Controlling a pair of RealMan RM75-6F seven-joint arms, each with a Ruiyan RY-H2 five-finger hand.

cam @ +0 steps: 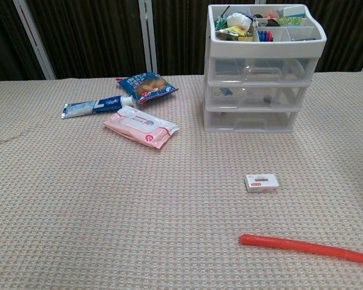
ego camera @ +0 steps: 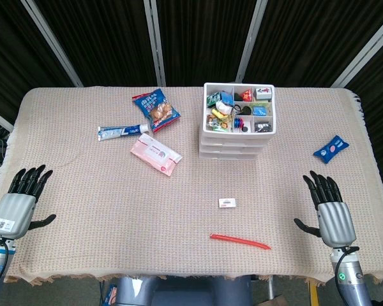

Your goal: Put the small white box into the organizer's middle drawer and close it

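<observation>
A beige waffle-weave cloth [ego camera: 115,204] covers the surface, its fringed edge hanging over the near side. Behind it hang dark, pleated curtains [ego camera: 102,38] crossed by slanting pale metal bars [ego camera: 51,38] (upright in the chest view). Light is even and soft

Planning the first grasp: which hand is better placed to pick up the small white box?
Probably the right hand. The box lies right of the table's centre, nearer that hand and in front of the organizer. The left hand hovers open at the far left edge. Both hold nothing.
</observation>
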